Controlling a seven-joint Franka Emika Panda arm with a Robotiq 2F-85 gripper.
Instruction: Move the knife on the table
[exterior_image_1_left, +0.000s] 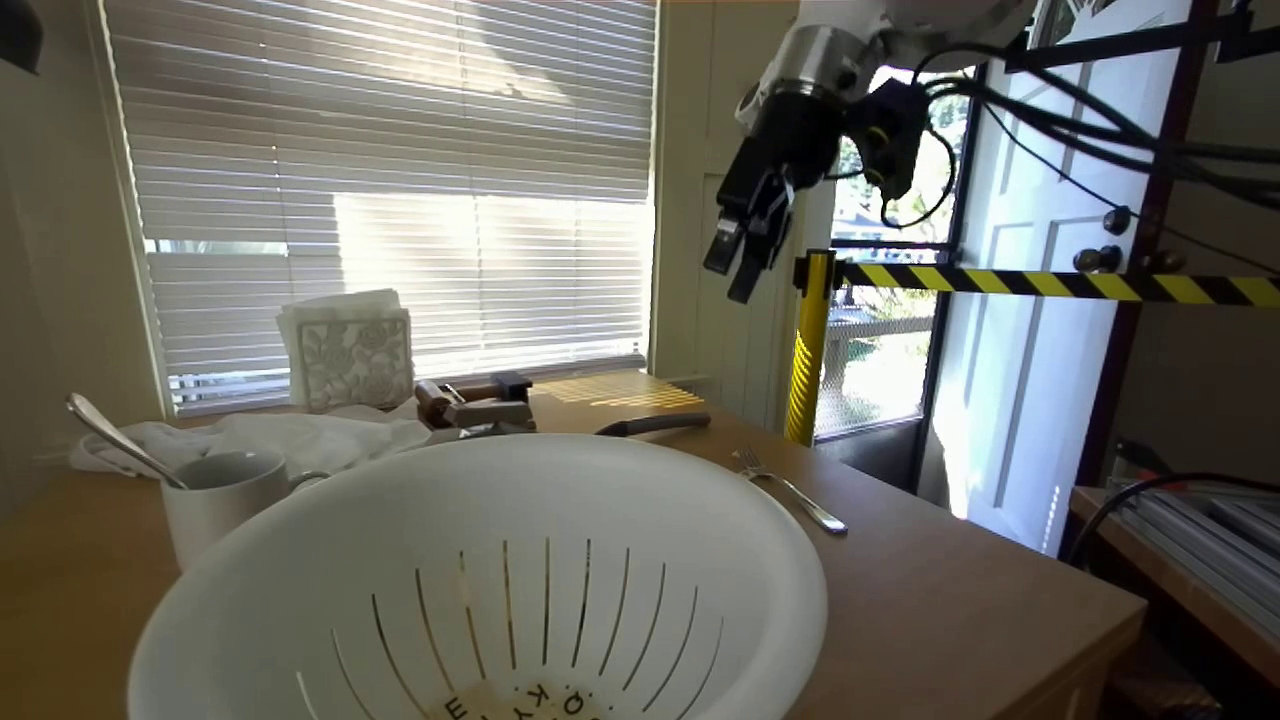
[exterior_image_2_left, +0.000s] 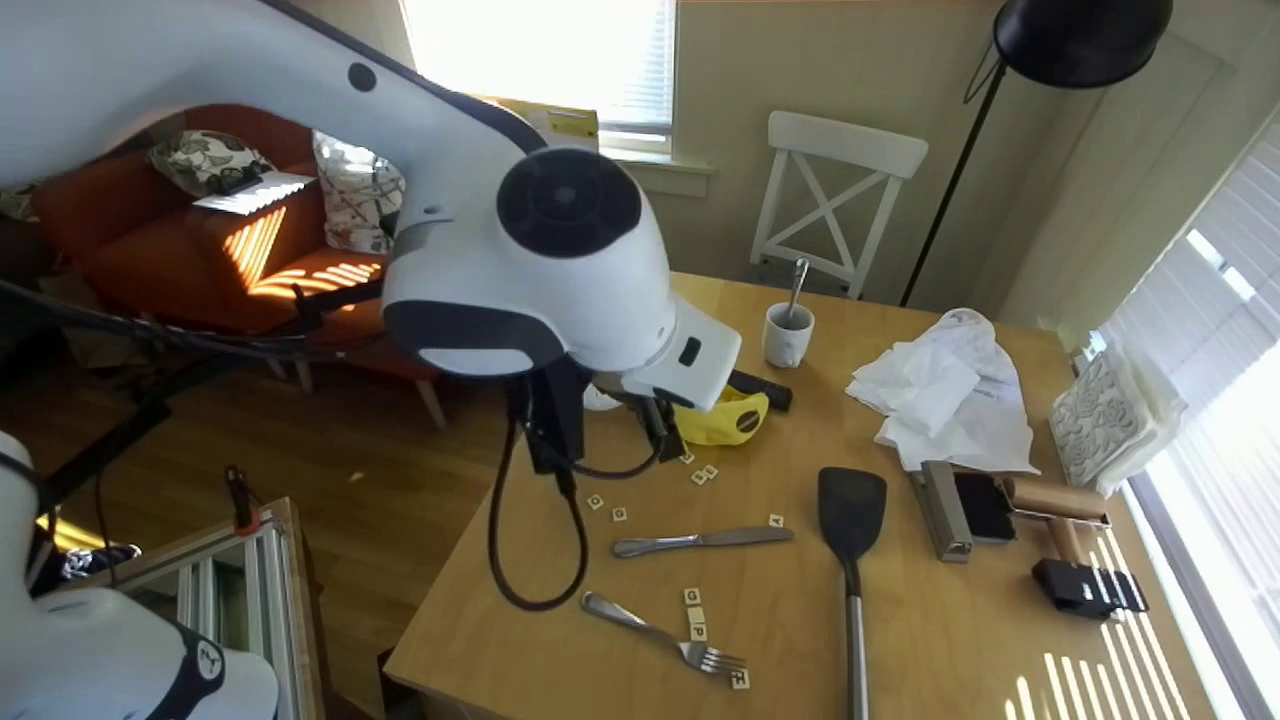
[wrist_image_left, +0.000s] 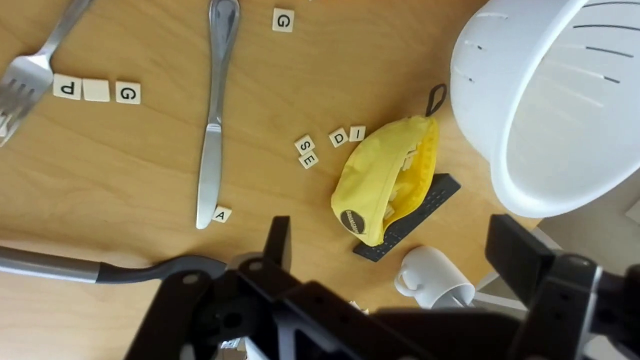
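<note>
The knife (exterior_image_2_left: 700, 540), all silver metal, lies flat on the light wooden table (exterior_image_2_left: 760, 620). In the wrist view the knife (wrist_image_left: 215, 120) runs up and down left of the middle, its blade end beside a letter tile marked A. The colander hides it in an exterior view. My gripper (exterior_image_1_left: 733, 268) hangs high above the tabletop, pointing down at a slant, well apart from the knife. Seen from the wrist, the gripper (wrist_image_left: 390, 232) stands wide open with nothing held; its fingers (wrist_image_left: 280, 240) are below and to the right of the knife. The arm leaves the knife in full sight in an exterior view (exterior_image_2_left: 660, 430).
A fork (exterior_image_2_left: 640, 618) and several letter tiles lie near the knife, as does a black spatula (exterior_image_2_left: 850, 510). Farther off are a yellow pouch (wrist_image_left: 375, 170) against a black remote (wrist_image_left: 442, 187), a white mug (wrist_image_left: 435, 275) and a white colander (wrist_image_left: 480, 90). Napkins (exterior_image_2_left: 940, 390) lie towards the window.
</note>
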